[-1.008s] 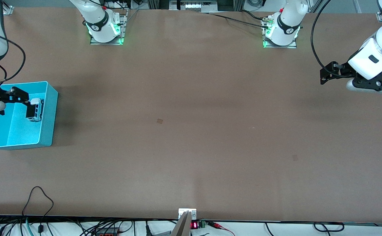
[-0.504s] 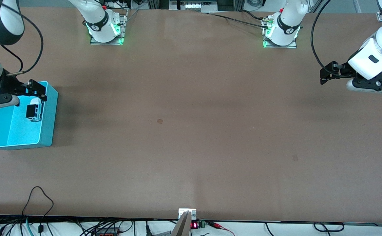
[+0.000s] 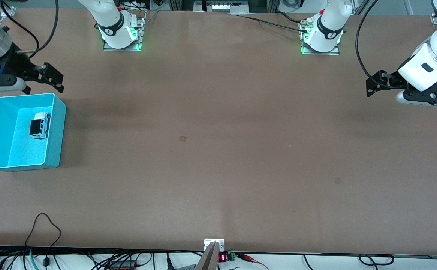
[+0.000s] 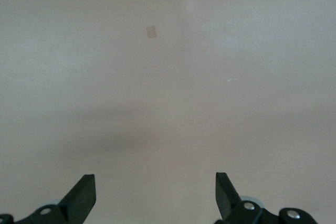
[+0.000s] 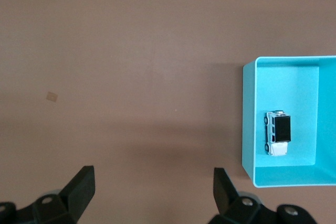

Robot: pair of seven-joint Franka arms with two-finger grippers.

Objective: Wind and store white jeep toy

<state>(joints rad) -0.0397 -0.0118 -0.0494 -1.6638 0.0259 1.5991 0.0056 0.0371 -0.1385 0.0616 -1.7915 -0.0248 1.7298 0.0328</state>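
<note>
Desk [image 3: 218,150], brown, wide and bare through its middle: open room from the bin across to the left arm's end.

Turquoise bin [image 3: 53,135] sits at the right arm's end of the desk, close to that end's edge, open-topped, four straight walls. White jeep toy [image 3: 40,125] lies on the bin floor, on its wheels, black ribbed roof up. It is just beside the wall that faces the desk's middle, in the half of the bin farther from the front camera. Seen again from the right wrist: jeep [image 5: 277,134] close to the bin wall [image 5: 248,124], rest of the bin floor free.

Right end effector [image 3: 50,79] is in the air over bare desk just past the bin's rim on the robot-base side, clear of the bin. Fingers [image 5: 79,184] spread wide, nothing between them.

Left end effector [image 3: 370,87] hangs over the left arm's end of the desk, well apart from the bin; that arm waits. Fingers [image 4: 81,198] wide, holding nothing; only bare desk under them.

Small faint square marks on the desk: one near the middle [image 3: 183,138], one toward the left arm's end [image 3: 337,180].

Writing: a small red lit display [image 3: 222,257] at the desk's near edge, digits too small to read. No brand legible on jeep or bin.
</note>
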